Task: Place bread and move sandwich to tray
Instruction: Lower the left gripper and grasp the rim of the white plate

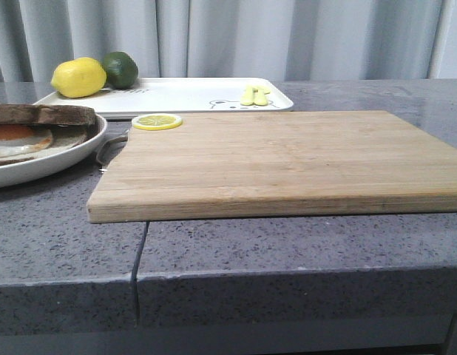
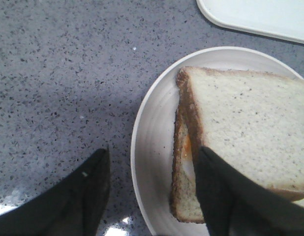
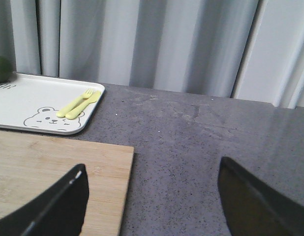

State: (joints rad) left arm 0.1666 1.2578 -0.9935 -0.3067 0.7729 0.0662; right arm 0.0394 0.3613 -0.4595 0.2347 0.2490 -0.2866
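Note:
The sandwich (image 1: 21,137) lies in a round white plate (image 1: 58,159) at the far left of the counter. The bread (image 2: 250,128), a pale slice with brown crust, rests slightly askew on top of the fried egg and lower slice (image 2: 184,162). My left gripper (image 2: 153,151) is open just above the plate rim (image 2: 152,123): one finger hangs over the bare counter, the other over the sandwich's near corner. The white tray (image 1: 191,95) with the bear drawing sits at the back. My right gripper (image 3: 153,166) is open and holds nothing, above the wooden board's right edge. Neither gripper shows in the front view.
A large wooden board (image 1: 288,159) fills the middle of the grey counter, with a lemon slice (image 1: 157,121) on its far left corner. On the tray are a lemon (image 1: 78,77), a lime (image 1: 120,69) and a yellow fork and spoon (image 3: 78,105). A curtain hangs behind.

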